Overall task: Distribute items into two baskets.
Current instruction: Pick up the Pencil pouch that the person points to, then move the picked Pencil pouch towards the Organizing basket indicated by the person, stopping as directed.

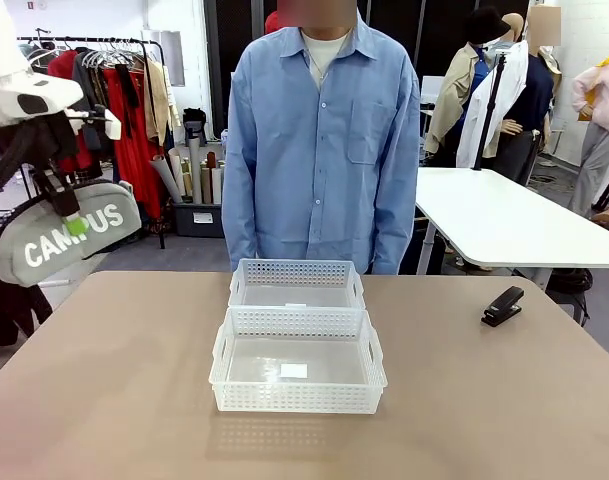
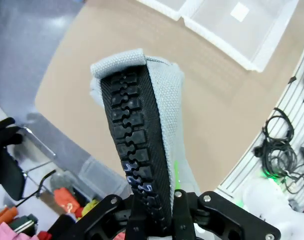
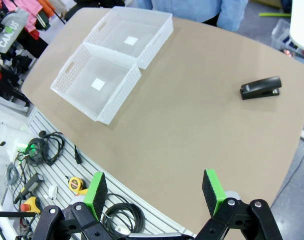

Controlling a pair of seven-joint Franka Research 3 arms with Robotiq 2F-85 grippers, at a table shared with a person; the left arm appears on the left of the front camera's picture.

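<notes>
My left gripper (image 1: 72,222) holds the grey CAMPUS pouch (image 1: 59,243) in the air, beyond the table's left edge. In the left wrist view the gripper (image 2: 154,207) is shut on the pouch's black zipper edge, with the grey pouch (image 2: 166,95) hanging beyond it. The two white baskets (image 1: 297,287) (image 1: 298,375) stand empty, one behind the other, at mid-table; they also appear as baskets (image 3: 134,31) (image 3: 94,85) in the right wrist view. A black stapler (image 1: 502,306) (image 3: 260,88) lies on the table's right side. My right gripper (image 3: 155,192) is open, high above the table's near edge.
A person in a blue shirt (image 1: 322,150) stands at the far side behind the baskets. A white table (image 1: 504,215) stands at the back right. Cables and tools (image 3: 47,150) lie on a slatted shelf below the near table edge.
</notes>
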